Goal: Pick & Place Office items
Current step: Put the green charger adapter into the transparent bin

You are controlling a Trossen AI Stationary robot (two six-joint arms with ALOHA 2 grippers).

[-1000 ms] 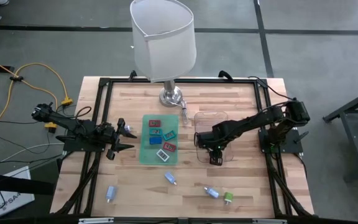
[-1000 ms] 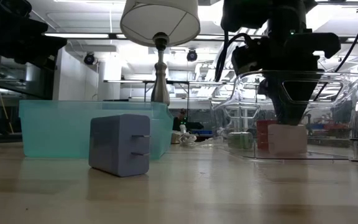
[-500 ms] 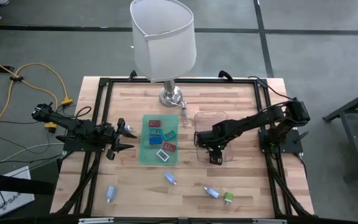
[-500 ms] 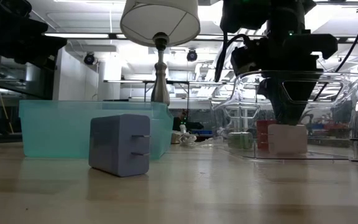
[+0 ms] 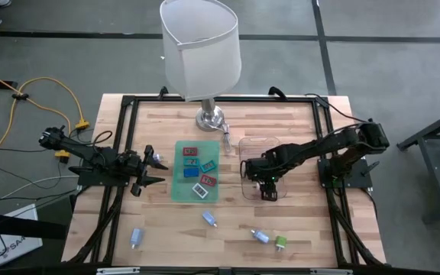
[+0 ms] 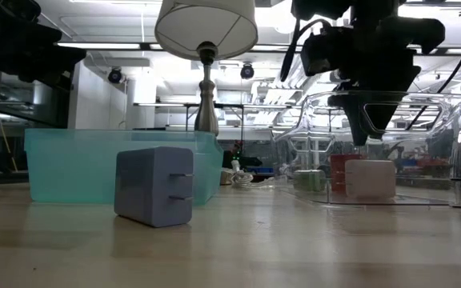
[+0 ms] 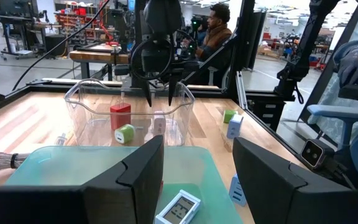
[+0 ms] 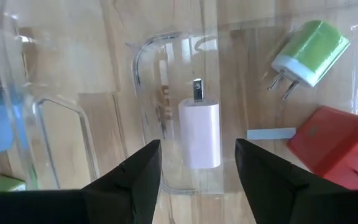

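Observation:
My right gripper (image 5: pixel 268 189) hangs open over the clear plastic tray (image 5: pixel 247 145), fingers pointing down. In the right wrist view its fingers (image 8: pixel 197 152) stand apart above a pink charger (image 8: pixel 199 132), which lies flat on the tray floor. Beside the charger lie a green charger (image 8: pixel 309 53) and a red block (image 8: pixel 331 140). In the low view the gripper (image 6: pixel 372 128) is clear above the pink charger (image 6: pixel 369 178). My left gripper (image 5: pixel 159 169) waits open at the left edge of the green bin (image 5: pixel 179 191), which carries several flat office items (image 5: pixel 203 189).
Loose items lie on the near part of the table: light blue pieces (image 5: pixel 136 237), (image 5: pixel 209 219), (image 5: pixel 260 236) and a green one (image 5: pixel 280 243). A lamp with a white shade (image 5: pixel 202 46) stands at the far edge. A black frame (image 5: pixel 124 107) borders the wooden table.
My right gripper has risen from down at the pink charger inside the tray to well above it. The pink charger has stayed lying on the tray floor.

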